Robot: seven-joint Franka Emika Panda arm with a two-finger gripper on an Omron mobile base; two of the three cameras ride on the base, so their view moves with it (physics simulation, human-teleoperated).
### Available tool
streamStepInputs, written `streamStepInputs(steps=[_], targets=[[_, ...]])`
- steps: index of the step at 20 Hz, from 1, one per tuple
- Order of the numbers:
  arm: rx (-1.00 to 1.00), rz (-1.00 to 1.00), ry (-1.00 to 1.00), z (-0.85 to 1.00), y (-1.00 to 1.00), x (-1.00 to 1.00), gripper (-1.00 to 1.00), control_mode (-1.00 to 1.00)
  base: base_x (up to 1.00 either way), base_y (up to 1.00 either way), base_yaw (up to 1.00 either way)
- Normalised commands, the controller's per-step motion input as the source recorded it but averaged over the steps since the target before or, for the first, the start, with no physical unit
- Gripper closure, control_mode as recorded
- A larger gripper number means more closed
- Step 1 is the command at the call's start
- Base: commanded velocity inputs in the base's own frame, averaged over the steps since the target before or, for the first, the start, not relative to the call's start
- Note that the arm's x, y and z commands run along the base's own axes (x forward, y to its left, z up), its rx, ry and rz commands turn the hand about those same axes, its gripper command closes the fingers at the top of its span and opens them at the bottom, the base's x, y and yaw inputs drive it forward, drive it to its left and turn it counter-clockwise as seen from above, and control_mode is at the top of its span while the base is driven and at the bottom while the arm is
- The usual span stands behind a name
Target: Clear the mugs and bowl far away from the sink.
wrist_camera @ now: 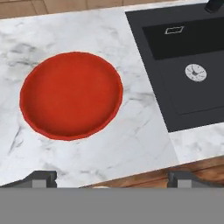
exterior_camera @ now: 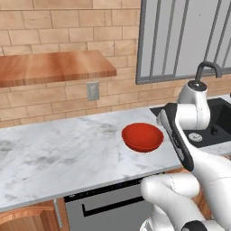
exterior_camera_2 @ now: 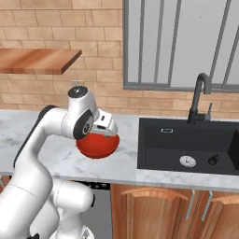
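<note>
The red bowl [wrist_camera: 71, 101] rests upright on the marble counter [wrist_camera: 140, 131], a short way left of the black sink [wrist_camera: 188, 52]. My gripper [wrist_camera: 113, 179] hovers above the counter's front edge, just in front of the bowl and toward the sink. It is open, its two fingertips spread wide with nothing between them. In the right base view the hand [exterior_camera_2: 103, 130] hangs right over the bowl [exterior_camera_2: 97, 145]. From the left base view the bowl [exterior_camera: 142, 136] sits just left of my forearm. The mugs are out of view.
A black gooseneck faucet [exterior_camera_2: 198, 98] stands behind the sink [exterior_camera_2: 186, 144], which has a silver drain [exterior_camera_2: 187, 161]. A wooden shelf [exterior_camera: 54, 67] hangs over the counter's left stretch [exterior_camera: 54, 153]. A wall outlet [exterior_camera: 93, 90] sits on the brick wall. Below the counter is a dishwasher [exterior_camera: 108, 207].
</note>
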Motion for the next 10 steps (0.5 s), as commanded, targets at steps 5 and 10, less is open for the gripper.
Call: streamStepInputs(steps=[5,10], targets=[[0.06,-0.15,0.22,-0.99,-0.42,0.56,-1.00,-1.00,0.00,0.00,0.00],[0.17,-0.01,0.07,-0.77,-0.04,0.47,-1.00,-1.00,0.00,0.00,0.00]])
